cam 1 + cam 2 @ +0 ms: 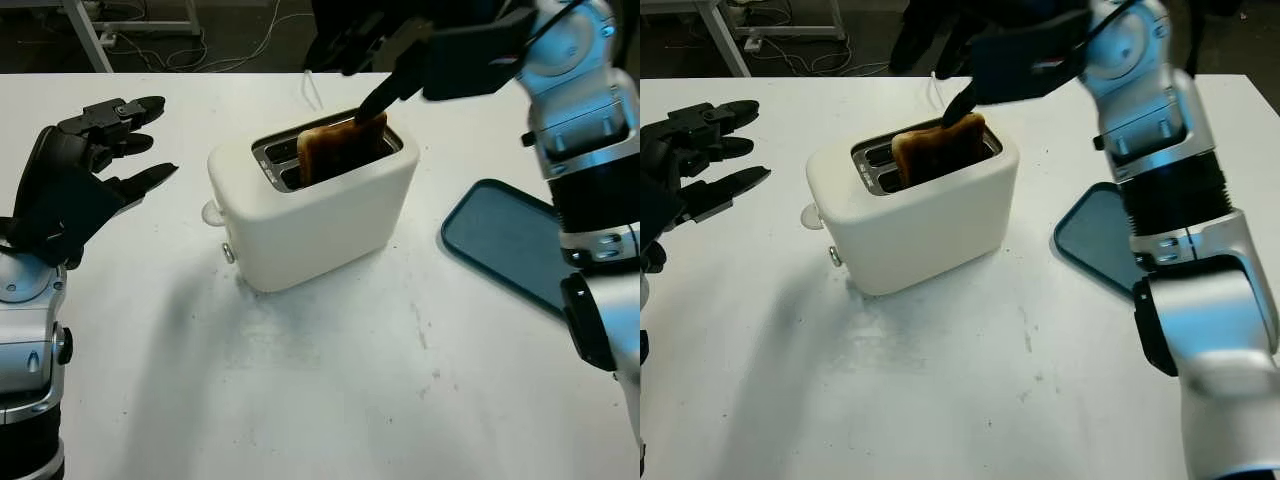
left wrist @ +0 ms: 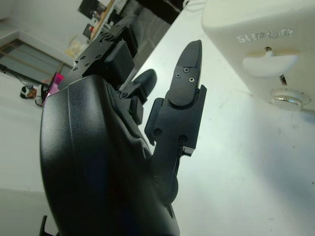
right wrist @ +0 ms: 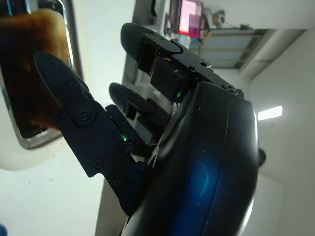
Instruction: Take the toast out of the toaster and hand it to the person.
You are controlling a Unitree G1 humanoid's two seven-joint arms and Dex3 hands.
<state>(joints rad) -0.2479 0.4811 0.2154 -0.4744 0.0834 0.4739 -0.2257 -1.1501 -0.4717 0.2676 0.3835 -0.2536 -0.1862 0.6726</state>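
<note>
Left hand [image 1: 85, 175]: one, released, holding nothing, beside toaster.
Right hand [image 1: 420, 60]: one, released, fingertip at toast, no grasp.
Toast [image 1: 338, 145]: one slice.
Toaster [image 1: 315, 205]: one, two slots.
Tray [image 1: 505, 240]: one.

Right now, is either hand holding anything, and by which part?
Nothing held yet. Right hand open at the toast's top corner in the toaster; left hand open beside it.
</note>
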